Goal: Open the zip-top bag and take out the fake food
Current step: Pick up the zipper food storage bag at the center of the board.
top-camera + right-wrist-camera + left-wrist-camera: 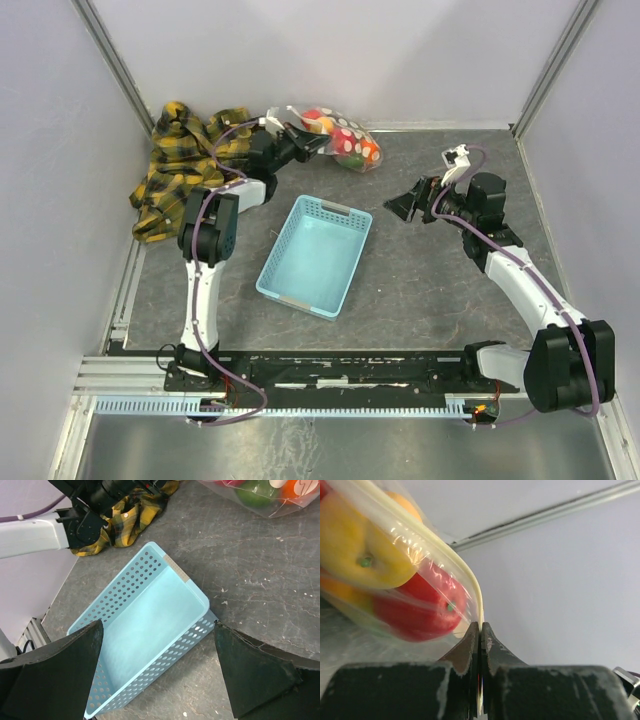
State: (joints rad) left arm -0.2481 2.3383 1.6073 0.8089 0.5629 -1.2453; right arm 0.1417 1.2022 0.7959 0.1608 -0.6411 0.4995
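Note:
The zip-top bag (345, 143) is at the back of the table near the far wall, with red, orange, yellow and green fake food (348, 140) inside. My left gripper (298, 136) is shut on the bag's left edge. In the left wrist view its jaws (480, 628) pinch the white zip strip (468, 576). A yellow fruit (362, 555) and a red fruit (420, 611) show through the plastic. My right gripper (405, 205) is open and empty, to the right of the basket. In the right wrist view it (157, 626) hovers over the basket, with the bag (280, 505) at the top right.
A light blue slotted basket (335, 208) stands mid-table, empty; it also shows in the right wrist view (186, 578). A yellow plaid cloth (180, 165) lies crumpled at the back left, beside the left arm. Walls enclose the back and both sides.

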